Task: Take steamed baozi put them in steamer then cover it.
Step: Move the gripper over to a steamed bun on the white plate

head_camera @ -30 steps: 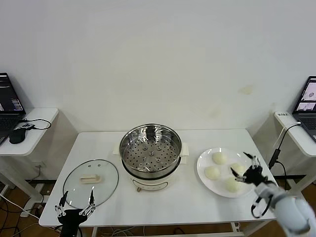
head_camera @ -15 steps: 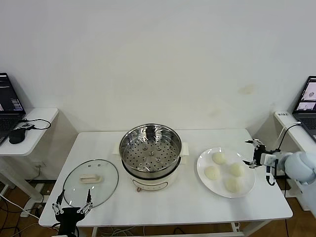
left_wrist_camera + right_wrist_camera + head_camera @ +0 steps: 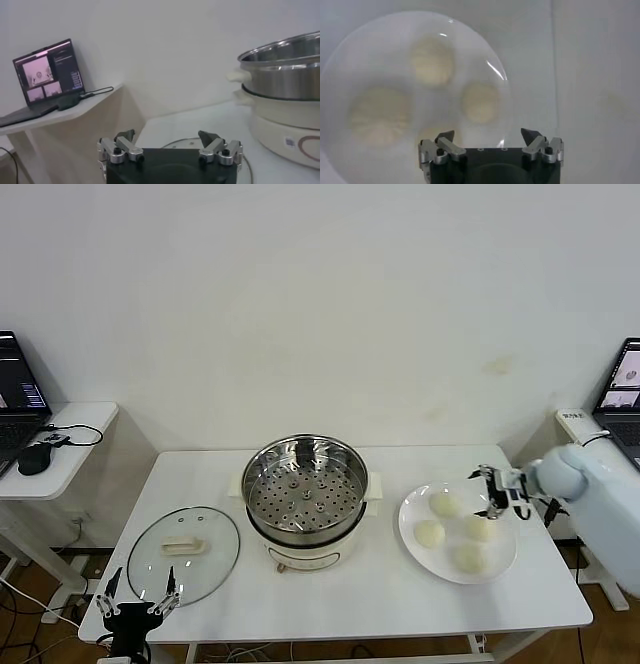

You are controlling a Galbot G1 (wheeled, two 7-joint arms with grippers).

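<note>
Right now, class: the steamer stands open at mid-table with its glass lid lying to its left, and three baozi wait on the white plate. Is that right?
One detail is wrong: the plate holds four baozi, not three, as the head view shows. The steamer does stand open, with the glass lid lying on the table to its left.

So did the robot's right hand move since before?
Yes. The right gripper, open, went from the plate's near right edge down and back, and now hovers over the plate's far right side, above the baozi.
</note>
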